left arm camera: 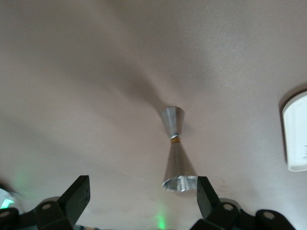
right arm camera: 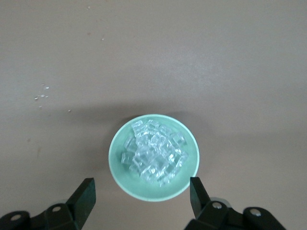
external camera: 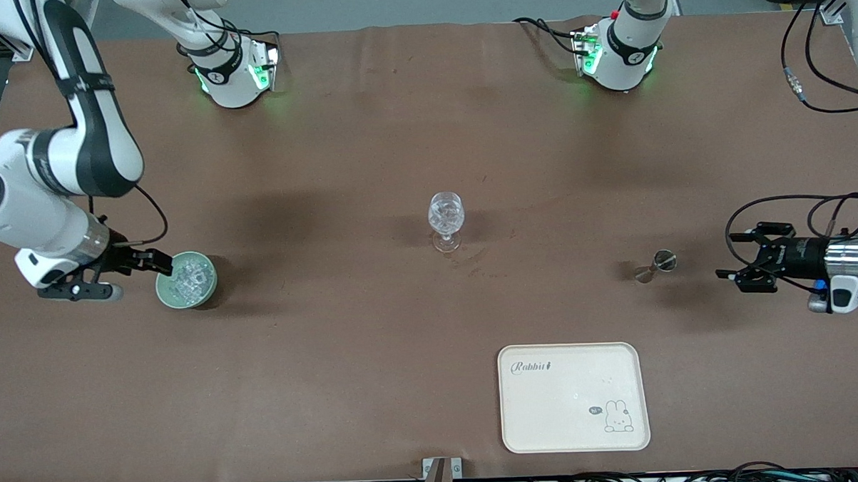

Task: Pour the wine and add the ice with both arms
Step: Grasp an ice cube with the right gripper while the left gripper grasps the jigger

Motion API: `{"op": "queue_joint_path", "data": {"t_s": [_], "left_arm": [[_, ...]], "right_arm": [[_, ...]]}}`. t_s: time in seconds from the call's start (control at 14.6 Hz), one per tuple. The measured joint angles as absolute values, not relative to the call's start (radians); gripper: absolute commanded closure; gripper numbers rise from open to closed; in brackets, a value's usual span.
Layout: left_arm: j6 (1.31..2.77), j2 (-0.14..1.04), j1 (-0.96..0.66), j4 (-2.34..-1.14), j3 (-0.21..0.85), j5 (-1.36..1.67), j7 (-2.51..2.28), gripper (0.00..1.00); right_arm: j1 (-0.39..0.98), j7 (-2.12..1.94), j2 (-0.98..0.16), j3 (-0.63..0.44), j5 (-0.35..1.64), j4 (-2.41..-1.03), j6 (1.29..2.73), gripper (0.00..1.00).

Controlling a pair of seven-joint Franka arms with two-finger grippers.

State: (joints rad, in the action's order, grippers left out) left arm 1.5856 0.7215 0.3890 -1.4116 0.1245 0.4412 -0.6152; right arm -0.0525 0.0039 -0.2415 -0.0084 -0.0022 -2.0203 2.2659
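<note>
Cream tray (external camera: 574, 407) nearest camera; stemmed glass (external camera: 446, 221) mid-table, empty. Jigger (external camera: 657, 265) upright toward left arm's end, left gripper (external camera: 731, 264) beside it, fingers spread, empty. Right gripper (external camera: 160, 263) wide open at green bowl (external camera: 167, 294) of ice (right arm camera: 153, 153)
</note>
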Motion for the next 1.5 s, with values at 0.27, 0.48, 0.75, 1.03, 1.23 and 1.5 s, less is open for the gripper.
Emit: {"op": "queue_joint_path", "data": {"t_s": [0.27,0.48,0.75,1.03,1.23,1.5], "left_arm": [[1.589,0.808,0.397,-1.41,0.124,0.544,-0.621,0.05],[1.589,0.85,0.395,-1.409,0.126,0.621,-0.628,0.05],[1.604,0.897,0.388,-1.409,0.13,0.661,-0.636,0.1],[1.605,0.919,0.375,-1.409,0.132,0.67,-0.638,0.14],[1.605,0.929,0.368,-1.409,0.133,0.676,-0.638,0.18],[1.605,0.932,0.356,-1.409,0.134,0.709,-0.642,0.32]], "right_arm": [[-0.056,0.004,-0.306,-0.008,-0.002,-2.064,2.35,0.19],[-0.056,0.005,-0.336,-0.008,0.006,-2.066,2.353,0.21],[-0.059,0.005,-0.377,-0.008,0.022,-2.067,2.385,0.24],[-0.067,0.005,-0.392,-0.008,0.022,-2.067,2.415,0.26],[-0.067,0.005,-0.399,-0.008,0.034,-2.066,2.43,0.29],[-0.067,0.005,-0.408,-0.007,0.076,-2.066,2.43,0.34]]}}
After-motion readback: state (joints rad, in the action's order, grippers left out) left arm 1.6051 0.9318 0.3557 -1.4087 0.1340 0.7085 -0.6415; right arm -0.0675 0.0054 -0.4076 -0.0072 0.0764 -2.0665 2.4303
